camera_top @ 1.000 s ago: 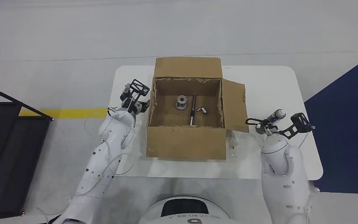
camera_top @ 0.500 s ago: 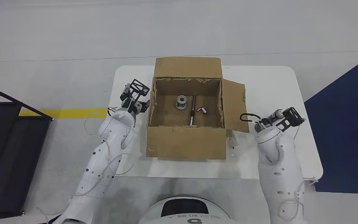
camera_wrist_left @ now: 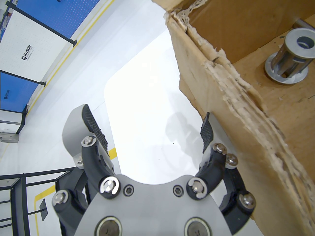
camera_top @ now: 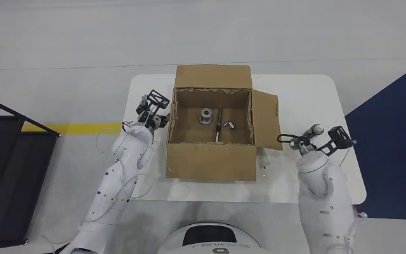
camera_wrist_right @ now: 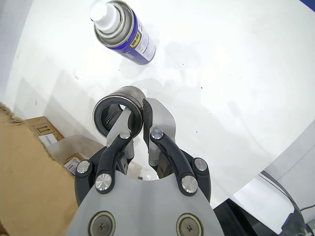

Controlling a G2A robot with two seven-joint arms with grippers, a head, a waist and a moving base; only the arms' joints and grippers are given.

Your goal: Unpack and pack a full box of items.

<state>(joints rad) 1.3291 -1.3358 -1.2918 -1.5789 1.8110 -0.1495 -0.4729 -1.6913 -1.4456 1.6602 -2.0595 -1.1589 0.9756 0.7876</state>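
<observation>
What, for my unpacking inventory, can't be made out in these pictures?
Top view: the small piece beside the rod in the box is too small to identify.
Right wrist view: a small carton is mostly hidden behind the box flap.
Left wrist view: past the metal spool, the box floor is cut off by the picture edge.

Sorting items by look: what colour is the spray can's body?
The spray can is blue with a white nozzle; the right wrist view shows it best.
</observation>
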